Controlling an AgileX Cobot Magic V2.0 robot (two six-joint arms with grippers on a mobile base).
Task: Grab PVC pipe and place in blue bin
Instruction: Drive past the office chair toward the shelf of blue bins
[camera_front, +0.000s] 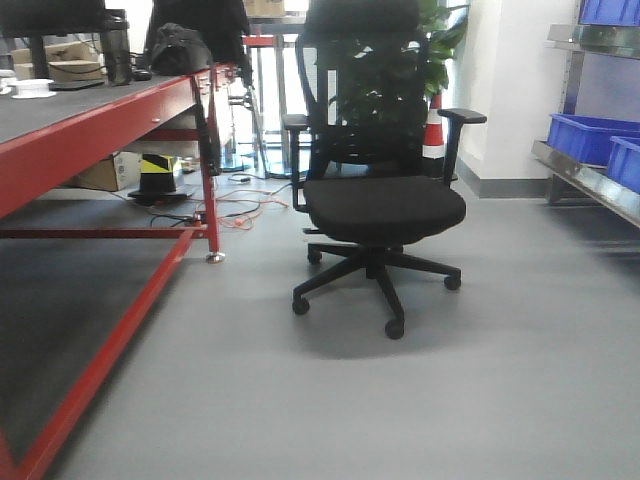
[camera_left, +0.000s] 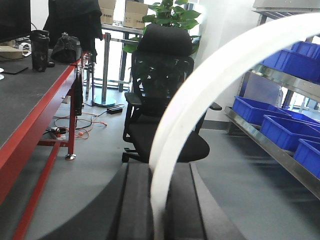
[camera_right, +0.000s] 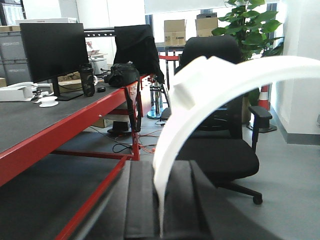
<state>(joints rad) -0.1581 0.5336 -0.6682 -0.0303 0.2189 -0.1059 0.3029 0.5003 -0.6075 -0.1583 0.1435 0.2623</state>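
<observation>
The right claw (camera_right: 162, 200) is closed on the PVC pipe (camera_right: 185, 110). The thick white curve rises from between the two dark pads and arches up and to the right, with a squared tab near its crest. The pipe is held in the air, touching nothing but the claw.

The left claw (camera_left: 159, 200) is closed on a thinner, smooth white strap (camera_left: 207, 75), which sweeps up and off the top right corner of the left wrist view.

Blue bins (camera_left: 285, 131) sit in rows on a metal shelf (camera_left: 260, 142) along the right wall, and its steel front edge runs towards the cameras. The red-framed bench (camera_front: 60, 110) lines the left side, with its dark top and red edge running back into the room and a lower rail near the floor.

Between bench and shelf lies open grey floor (camera_front: 330, 400). A black office chair (camera_front: 383, 205) stands in the middle of it, well apart from the bench leg and the shelf. A leafy plant (camera_left: 172, 15) stands behind the chair.
</observation>
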